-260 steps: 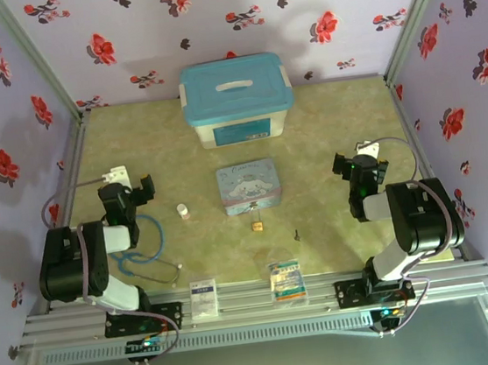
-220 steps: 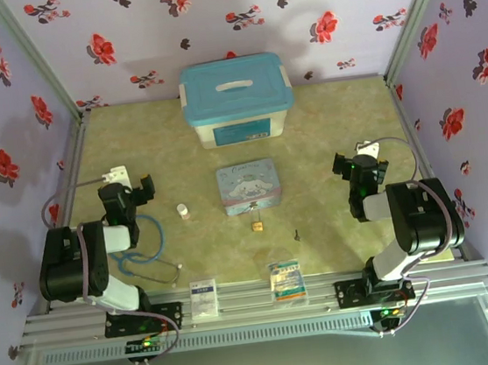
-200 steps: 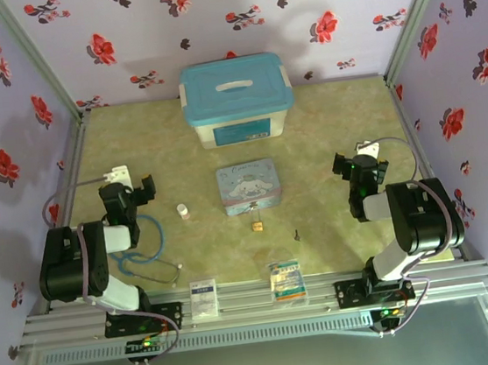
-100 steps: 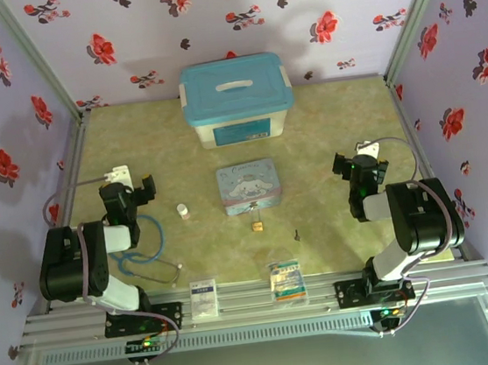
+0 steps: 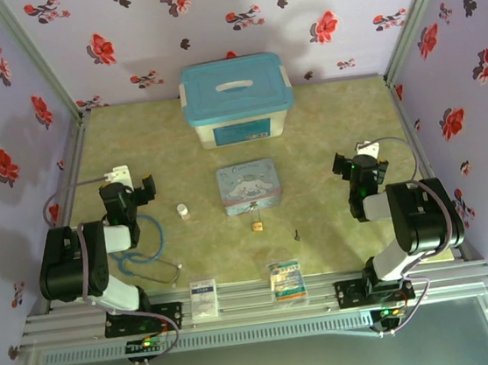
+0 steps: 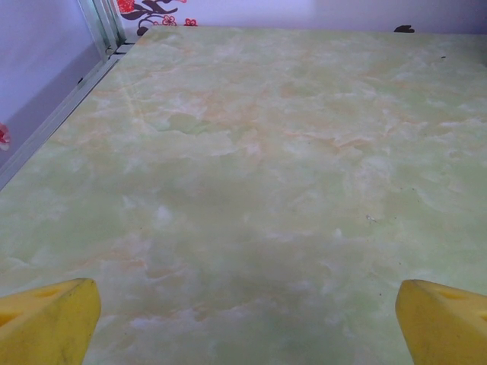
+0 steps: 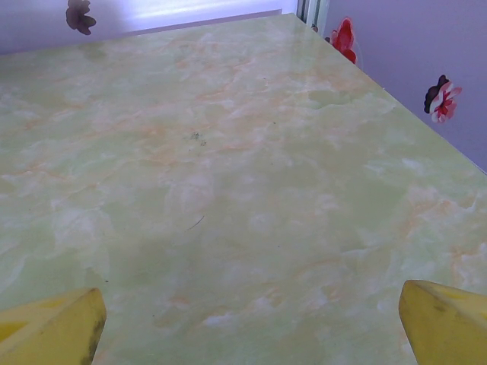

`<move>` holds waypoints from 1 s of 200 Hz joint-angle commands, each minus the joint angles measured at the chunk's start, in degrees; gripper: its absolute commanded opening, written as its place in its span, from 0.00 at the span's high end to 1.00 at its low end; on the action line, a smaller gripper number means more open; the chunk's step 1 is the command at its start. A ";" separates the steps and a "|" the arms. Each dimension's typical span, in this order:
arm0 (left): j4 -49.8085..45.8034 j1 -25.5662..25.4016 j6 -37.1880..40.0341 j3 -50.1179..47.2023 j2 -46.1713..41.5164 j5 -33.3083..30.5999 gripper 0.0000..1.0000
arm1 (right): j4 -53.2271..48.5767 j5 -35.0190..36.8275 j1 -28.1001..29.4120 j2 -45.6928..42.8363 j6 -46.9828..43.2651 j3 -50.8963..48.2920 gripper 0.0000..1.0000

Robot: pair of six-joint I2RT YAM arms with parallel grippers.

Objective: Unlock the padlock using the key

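Padlock (image 5: 256, 226) & key (image 5: 297, 235) are lying apart on worktop (image 5: 334, 119). Left tool (image 5: 142, 188) & right tool (image 5: 350, 165) are hovering w/ fingers spread wide, empty.

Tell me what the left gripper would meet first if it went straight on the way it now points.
The way looks free: ahead of the left gripper lies bare table up to the far wall. If it tilts downward, the table itself may come first; depth is unclear.
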 commanded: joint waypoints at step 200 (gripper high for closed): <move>-42.18 -20.33 -37.34 5.76 -38.57 12.90 0.00 | -72.29 -23.00 11.94 -31.58 24.99 12.26 0.05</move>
